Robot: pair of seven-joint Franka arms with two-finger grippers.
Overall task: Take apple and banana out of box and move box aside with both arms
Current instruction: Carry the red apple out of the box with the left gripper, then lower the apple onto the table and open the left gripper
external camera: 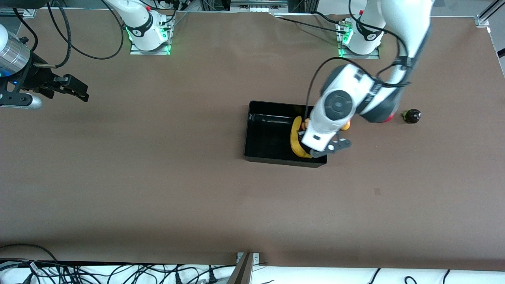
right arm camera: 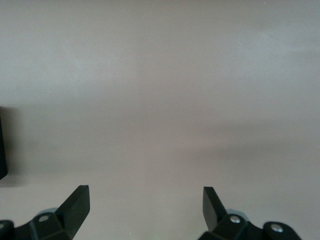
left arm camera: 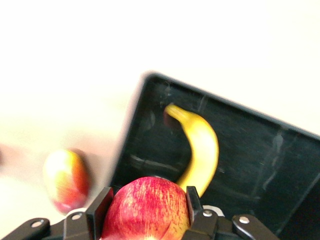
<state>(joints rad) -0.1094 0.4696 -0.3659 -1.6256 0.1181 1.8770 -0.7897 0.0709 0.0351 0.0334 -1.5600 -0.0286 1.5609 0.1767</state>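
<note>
The brown table (external camera: pixel 158 189) carried the black box (external camera: pixel 268 134) near its middle. The banana (external camera: pixel 295 142) lay inside along the box wall toward the left arm's end. The left gripper (left arm camera: pixel 146 212) hung over that end of the box, clenched on the apple (left arm camera: pixel 147 207). A mango (left arm camera: pixel 66 180) lay on the table just outside the box. The right gripper (right arm camera: pixel 145 205) waited, fingers spread, over the table's edge at the right arm's end. The round apple might slip loose and drop onto the banana.
</note>
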